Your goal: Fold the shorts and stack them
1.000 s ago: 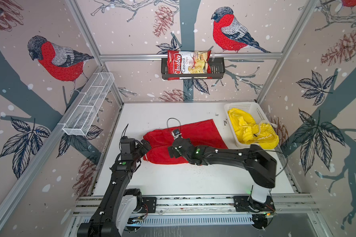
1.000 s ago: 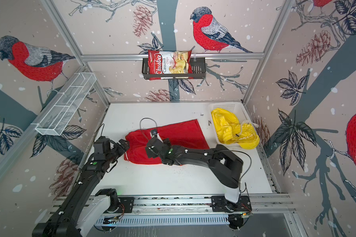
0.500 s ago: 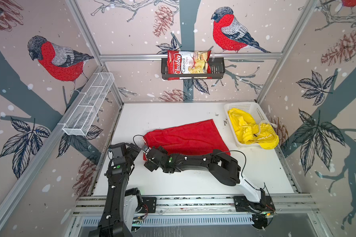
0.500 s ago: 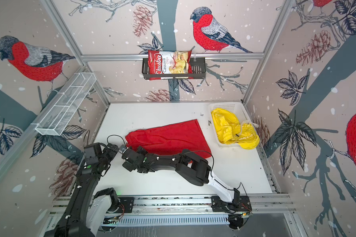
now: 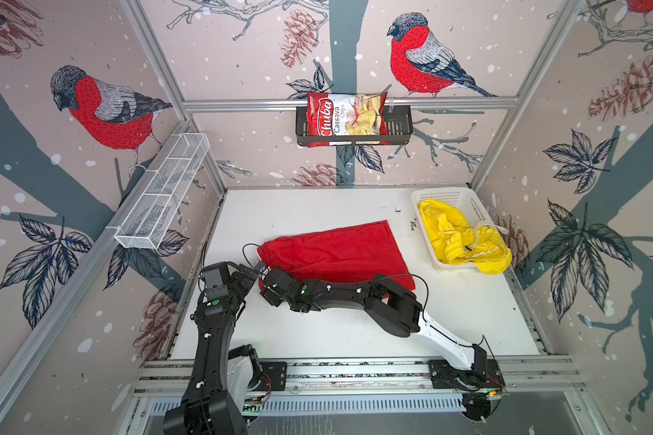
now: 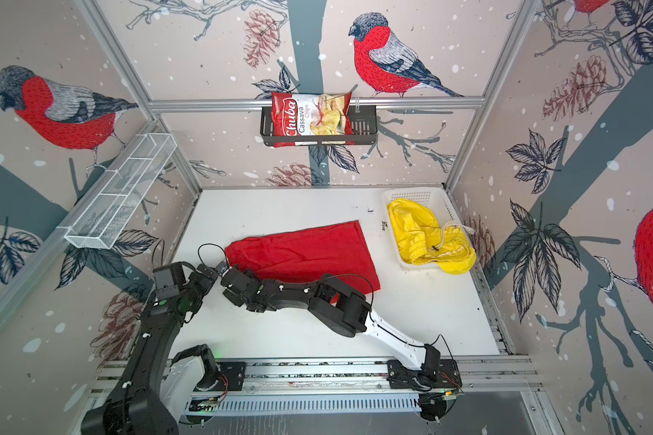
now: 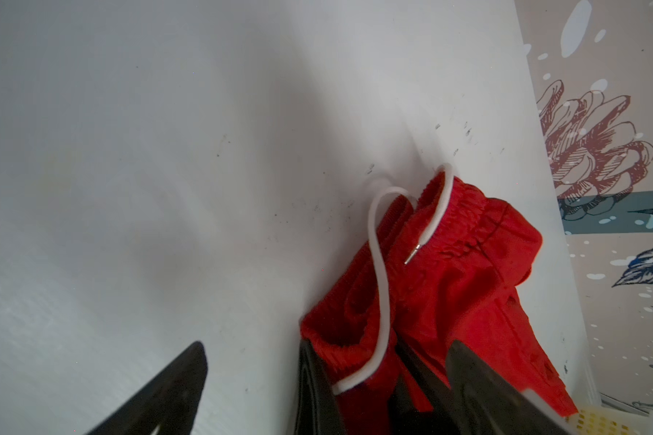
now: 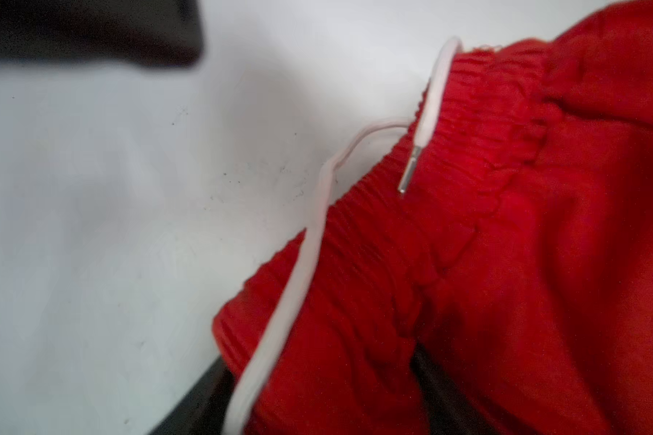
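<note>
Right fingers straddle the waistband corner of the red shorts, grip impossible to confirm, left fingers spread alongside; a deep bite clear of the drawstring would serve the fold.

1. From my station I see a red chips bag lying on its side in a black wire rack hung on the back rail.
2. A long white mesh tray is fixed to the left wall, well above the table.
3. A white perforated plastic basket sits at the far right corner of the white table.
4. The walls around me carry wallpaper of red-breasted birds, pine cones and leaves.
5. My left wrist view catches a pine cone print beside the table edge.
</note>
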`<action>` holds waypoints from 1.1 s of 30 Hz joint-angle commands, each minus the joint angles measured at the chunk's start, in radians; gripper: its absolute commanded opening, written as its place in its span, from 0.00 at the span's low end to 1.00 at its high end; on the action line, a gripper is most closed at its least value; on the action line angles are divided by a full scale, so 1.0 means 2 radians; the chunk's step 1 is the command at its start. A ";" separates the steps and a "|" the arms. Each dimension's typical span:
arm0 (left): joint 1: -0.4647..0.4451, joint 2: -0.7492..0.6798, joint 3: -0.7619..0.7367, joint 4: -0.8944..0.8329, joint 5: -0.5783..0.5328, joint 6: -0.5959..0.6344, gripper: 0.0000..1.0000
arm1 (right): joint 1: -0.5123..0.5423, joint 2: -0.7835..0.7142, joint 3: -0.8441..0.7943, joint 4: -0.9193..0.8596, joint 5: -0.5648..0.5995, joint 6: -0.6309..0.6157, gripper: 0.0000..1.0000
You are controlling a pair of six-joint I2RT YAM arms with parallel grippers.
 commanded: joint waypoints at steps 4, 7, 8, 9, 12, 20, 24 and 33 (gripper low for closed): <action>0.001 0.009 -0.012 0.038 0.043 0.013 0.98 | -0.038 -0.044 -0.074 0.010 -0.137 0.074 0.21; 0.001 0.024 -0.038 0.093 0.104 0.013 0.98 | -0.053 -0.074 -0.113 0.054 -0.197 0.108 0.20; 0.001 0.031 -0.051 0.120 0.128 0.005 0.97 | -0.057 -0.084 -0.127 0.068 -0.213 0.116 0.20; 0.001 0.038 -0.060 0.140 0.145 -0.004 0.98 | -0.061 -0.091 -0.136 0.080 -0.224 0.124 0.20; -0.002 0.058 -0.087 0.218 0.185 -0.024 0.97 | -0.064 -0.110 -0.157 0.102 -0.245 0.137 0.18; -0.041 0.074 -0.105 0.314 0.179 -0.058 0.98 | -0.066 -0.138 -0.190 0.142 -0.288 0.161 0.12; -0.058 0.089 -0.119 0.348 0.177 -0.080 0.95 | -0.066 -0.149 -0.205 0.161 -0.294 0.171 0.12; -0.065 0.127 -0.135 0.409 0.184 -0.104 0.80 | -0.048 -0.143 -0.185 0.133 -0.271 0.144 0.17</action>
